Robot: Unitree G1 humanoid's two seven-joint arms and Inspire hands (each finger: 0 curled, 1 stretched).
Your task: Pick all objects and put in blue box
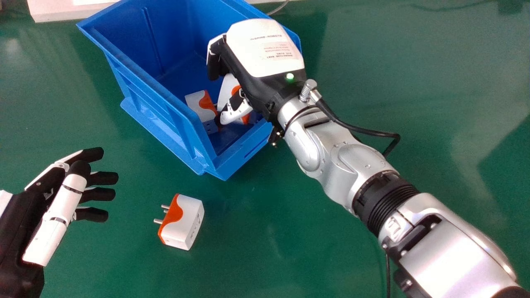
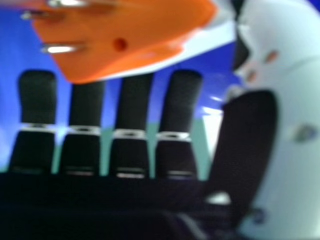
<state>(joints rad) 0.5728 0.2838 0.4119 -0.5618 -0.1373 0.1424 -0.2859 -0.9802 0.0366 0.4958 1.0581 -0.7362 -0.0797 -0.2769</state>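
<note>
In the head view, I am holding my right hand (image 1: 265,54) over the near right part of the open blue plastic box (image 1: 155,109), palm turned down and inward. A white and orange plug adapter (image 1: 201,105) is lying inside the box, toward its near end. Another white and orange plug adapter (image 1: 227,89) is showing in the box beside it, partly covered by my thumb. A third, a blocky white and orange adapter with metal pins (image 1: 188,221), is resting on the green worktop (image 1: 290,248), outside the box on its near side. My left hand (image 1: 62,203) is hanging to the left of the box, its fingers extended.

In the right hand view, my right hand (image 2: 135,105) is only partly open, its fingers straight and its thumb standing apart. The partly covered adapter is showing its orange face and metal pins by my fingertips, against the blue of the box; I cannot tell whether they are touching.
</note>
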